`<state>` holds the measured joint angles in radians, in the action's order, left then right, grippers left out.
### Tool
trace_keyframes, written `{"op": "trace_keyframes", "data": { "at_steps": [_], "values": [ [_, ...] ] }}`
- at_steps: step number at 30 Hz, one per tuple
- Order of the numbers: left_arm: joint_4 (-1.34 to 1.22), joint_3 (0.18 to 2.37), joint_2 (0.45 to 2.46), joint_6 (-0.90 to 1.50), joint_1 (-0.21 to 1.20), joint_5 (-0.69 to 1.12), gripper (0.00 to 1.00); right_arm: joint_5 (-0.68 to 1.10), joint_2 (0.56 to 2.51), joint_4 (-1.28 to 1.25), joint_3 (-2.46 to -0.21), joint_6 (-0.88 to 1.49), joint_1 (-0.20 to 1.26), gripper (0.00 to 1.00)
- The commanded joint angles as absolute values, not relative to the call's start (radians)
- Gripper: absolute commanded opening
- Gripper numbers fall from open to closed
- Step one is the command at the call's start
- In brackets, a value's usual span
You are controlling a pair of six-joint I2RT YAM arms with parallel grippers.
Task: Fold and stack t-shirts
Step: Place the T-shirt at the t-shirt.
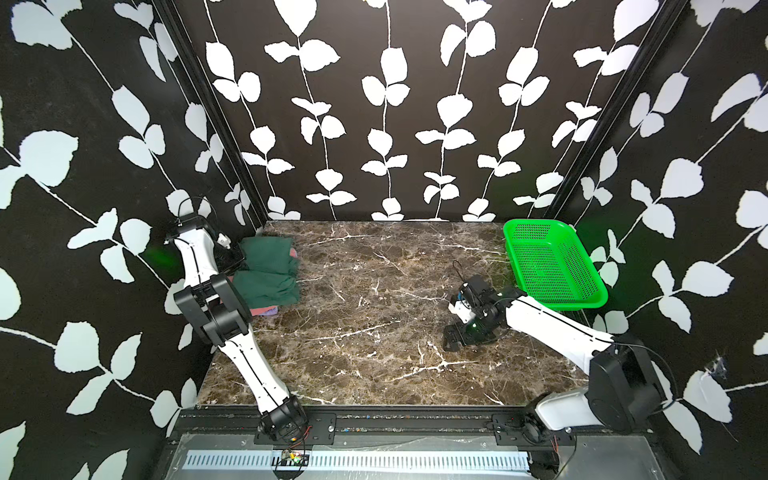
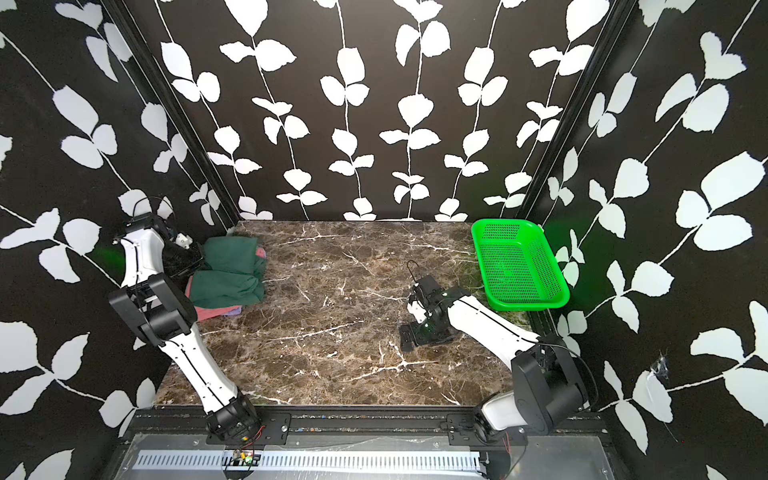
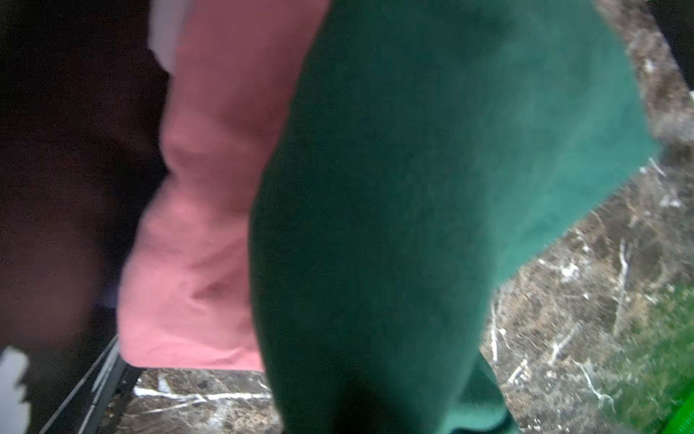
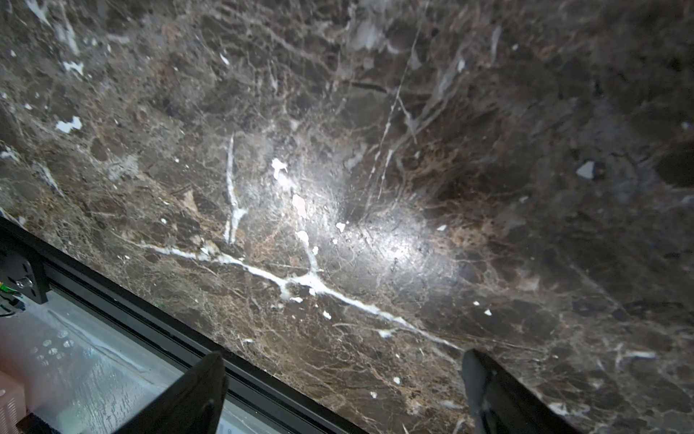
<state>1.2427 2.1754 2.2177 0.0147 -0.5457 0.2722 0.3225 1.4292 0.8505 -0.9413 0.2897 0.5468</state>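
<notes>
Holds left gripper (image 1: 230, 255) shut just beside forest-green t-shirt (image 1: 266, 270) atop salmon-pink t-shirt (image 2: 208, 312), cloth grip not discernible; hangs right gripper (image 4: 343, 355) wide open, empty, well apart over marble tabletop (image 1: 374, 291).

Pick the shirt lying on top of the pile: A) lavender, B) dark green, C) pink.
B: in a top view the green shirt covers the pink shirt and the lavender shirt, which only peek out beneath it.
</notes>
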Motion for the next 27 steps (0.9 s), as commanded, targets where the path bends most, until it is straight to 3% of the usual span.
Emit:
{"op": "trace_keyframes", "data": {
  "at_steps": [1,5,9,10,11,16,21,25,27],
  "values": [
    [1.249,2.253,2.228,0.022,-0.580,0.192,0.00,0.322,1.441,0.893,-0.950,0.273,0.543,0.99],
    [1.212,2.292,2.232,0.069,-0.623,0.162,0.01,0.332,1.438,0.902,-0.943,0.275,0.544,0.99],
    [1.193,2.331,2.252,0.086,-0.654,0.258,0.78,0.340,1.433,0.906,-0.946,0.282,0.543,0.99],
    [1.193,2.328,2.251,0.088,-0.660,0.254,0.90,0.341,1.433,0.909,-0.948,0.283,0.543,0.99],
    [1.197,2.326,2.246,0.093,-0.661,0.226,0.93,0.342,1.431,0.910,-0.948,0.283,0.543,0.99],
    [1.178,2.214,2.129,0.114,-0.661,0.252,0.97,0.345,1.427,0.894,-0.926,0.294,0.543,0.99],
    [0.864,1.773,1.831,0.283,-0.654,0.643,0.94,0.366,1.450,0.817,-0.900,0.328,0.543,0.99],
    [0.775,1.566,1.746,0.320,-0.613,0.771,0.69,0.394,1.514,0.770,-0.929,0.344,0.543,0.99],
    [0.786,1.522,1.752,0.291,-0.600,0.750,0.48,0.414,1.539,0.744,-0.943,0.352,0.545,0.98]
  ]
}}
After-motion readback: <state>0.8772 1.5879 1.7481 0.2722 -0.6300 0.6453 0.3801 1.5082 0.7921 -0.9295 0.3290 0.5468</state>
